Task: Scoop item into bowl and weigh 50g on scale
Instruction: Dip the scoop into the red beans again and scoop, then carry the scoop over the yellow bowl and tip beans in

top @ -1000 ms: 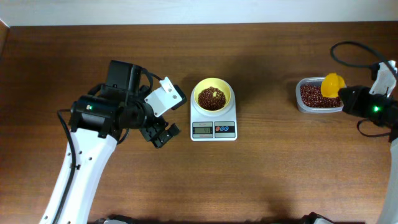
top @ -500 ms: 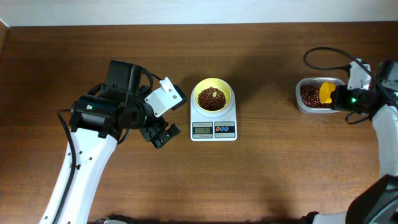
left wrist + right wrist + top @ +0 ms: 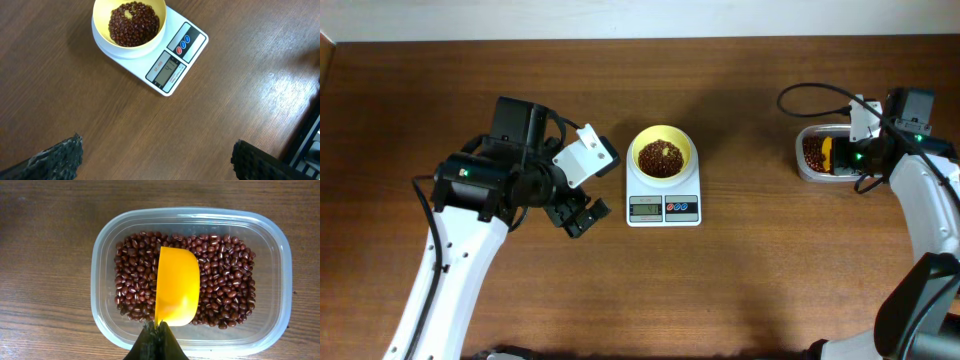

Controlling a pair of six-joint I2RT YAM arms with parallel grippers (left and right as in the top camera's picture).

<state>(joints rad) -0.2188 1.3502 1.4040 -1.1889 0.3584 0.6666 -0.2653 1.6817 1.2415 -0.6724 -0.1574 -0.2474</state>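
Warm brown bench (image 3: 100, 120) with fine streaky wood grain. Toward the middle of the far edge, a white scale (image 3: 150, 59) with a grey display (image 3: 169, 70) and one red and two blue buttons (image 3: 183, 43). On it, a pale yellow bowl (image 3: 98, 20) of dark reddish-brown beans (image 3: 134, 24). Near the right edge, a clear tub (image 3: 102, 255) of the same beans, many flecked white, around a bright yellow-orange scoop (image 3: 177, 287). Arms (image 3: 445, 275) white and black.

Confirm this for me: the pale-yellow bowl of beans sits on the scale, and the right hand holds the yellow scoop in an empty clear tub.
One thing is wrong: the clear tub is not empty. The right wrist view shows it full of reddish-brown beans, with the yellow scoop in the right hand among them. The pale-yellow bowl of beans does sit on the scale.
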